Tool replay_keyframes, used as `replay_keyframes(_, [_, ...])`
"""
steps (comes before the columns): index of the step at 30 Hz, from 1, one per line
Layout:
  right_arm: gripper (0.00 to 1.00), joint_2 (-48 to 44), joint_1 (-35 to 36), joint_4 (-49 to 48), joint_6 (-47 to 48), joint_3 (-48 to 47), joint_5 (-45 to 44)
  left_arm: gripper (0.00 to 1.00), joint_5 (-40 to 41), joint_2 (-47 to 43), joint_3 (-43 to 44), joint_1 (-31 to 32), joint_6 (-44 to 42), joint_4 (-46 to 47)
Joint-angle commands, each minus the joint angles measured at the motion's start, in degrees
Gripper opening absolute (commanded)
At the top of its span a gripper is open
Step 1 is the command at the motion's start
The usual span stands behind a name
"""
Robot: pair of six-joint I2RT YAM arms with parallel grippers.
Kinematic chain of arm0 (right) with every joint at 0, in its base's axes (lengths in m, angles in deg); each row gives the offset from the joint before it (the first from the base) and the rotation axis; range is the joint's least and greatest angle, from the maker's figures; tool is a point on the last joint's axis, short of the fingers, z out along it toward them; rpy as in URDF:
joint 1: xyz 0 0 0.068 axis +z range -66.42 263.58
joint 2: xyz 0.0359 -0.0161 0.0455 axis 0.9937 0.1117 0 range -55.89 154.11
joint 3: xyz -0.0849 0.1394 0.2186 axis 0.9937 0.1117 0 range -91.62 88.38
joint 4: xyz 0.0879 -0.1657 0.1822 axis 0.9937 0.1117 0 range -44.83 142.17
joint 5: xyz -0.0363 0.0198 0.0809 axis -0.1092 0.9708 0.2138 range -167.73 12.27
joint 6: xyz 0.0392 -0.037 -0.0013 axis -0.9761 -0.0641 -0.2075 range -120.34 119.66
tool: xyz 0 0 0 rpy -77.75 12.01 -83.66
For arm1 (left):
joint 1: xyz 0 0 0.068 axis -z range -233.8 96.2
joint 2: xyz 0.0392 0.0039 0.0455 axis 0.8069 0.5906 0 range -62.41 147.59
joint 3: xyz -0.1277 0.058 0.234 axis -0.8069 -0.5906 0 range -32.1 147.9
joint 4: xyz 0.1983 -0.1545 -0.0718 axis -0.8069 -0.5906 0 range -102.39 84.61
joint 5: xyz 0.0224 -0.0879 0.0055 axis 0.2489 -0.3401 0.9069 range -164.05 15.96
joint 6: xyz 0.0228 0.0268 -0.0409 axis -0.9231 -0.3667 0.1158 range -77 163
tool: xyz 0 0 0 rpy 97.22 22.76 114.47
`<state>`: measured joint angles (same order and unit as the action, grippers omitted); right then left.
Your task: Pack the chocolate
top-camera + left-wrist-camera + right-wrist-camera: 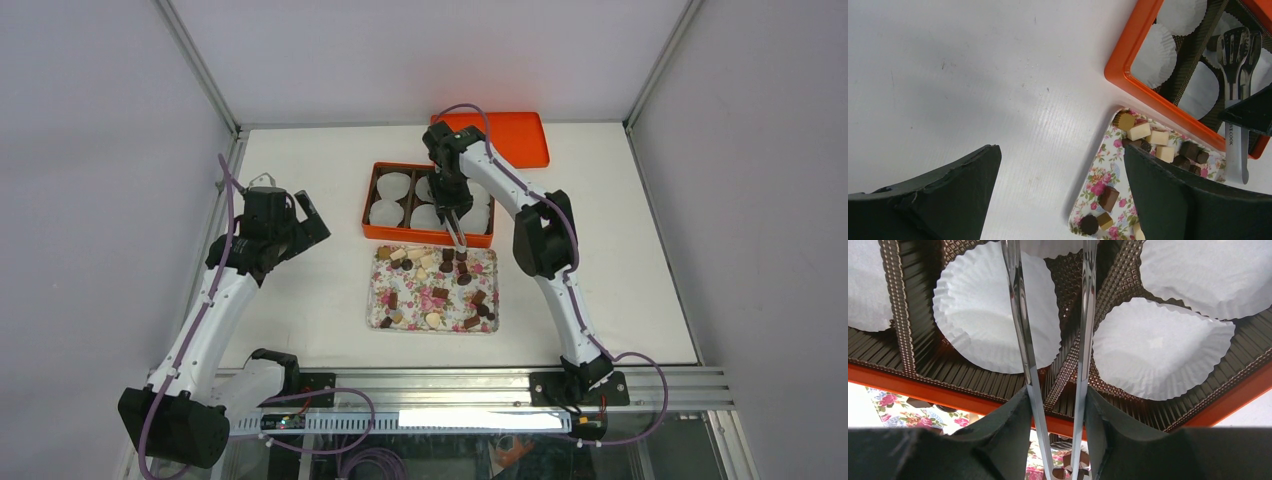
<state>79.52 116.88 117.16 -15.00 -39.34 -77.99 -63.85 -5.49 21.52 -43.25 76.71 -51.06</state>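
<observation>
Chocolate [440,293]: small dark, tan and cream pieces, all but one loose on the floral tray [378,300], just in front of the orange box [425,236]. The white paper cups [392,186] in the box look unfilled, except one with a dark piece in it. The right gripper [1055,415] is clamped on metal tongs [1020,315], one finger pressing each arm from outside, presumably so that squeezing closes the tips. The slotted tong heads hang over the cups; I cannot tell if they hold a piece. The left gripper [1063,155] is wide open with nothing in it, over bare table well left of the tray, likely parked clear.
</observation>
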Motion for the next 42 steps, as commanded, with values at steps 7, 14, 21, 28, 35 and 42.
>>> replay_keyframes(7, [0.42, -6.5, 0.0, -0.4, -0.4, -3.6, -0.2, 0.99, 0.7, -2.0, -0.2, 0.4, 0.7, 0.4])
replay_keyframes(14, [0.40, -23.3, 1.2, -1.9, 0.3, 8.9, -0.2, 0.99, 0.8, -0.3, 0.2, 0.4, 0.7, 0.6])
replay_keyframes(21, [0.39, -45.9, 3.4, -4.4, -3.1, 39.6, 2.7, 0.99, 1.3, 1.1, 1.1, 0.4, 0.0, 1.2])
replay_keyframes(28, [0.39, -57.7, 7.1, -3.7, -10.0, 57.1, 8.0, 0.99, 2.9, 2.4, 1.4, 0.3, -0.4, 1.4])
replay_keyframes(35, [0.39, -53.3, 9.7, -2.9, -7.5, 59.3, 7.4, 0.99, 2.7, 2.9, 1.3, 0.3, -0.7, 1.5])
replay_keyframes(42, [0.43, -45.6, 9.6, -2.9, -6.5, 54.6, 3.4, 0.99, 3.0, 1.9, 1.5, 0.3, -1.0, 1.5])
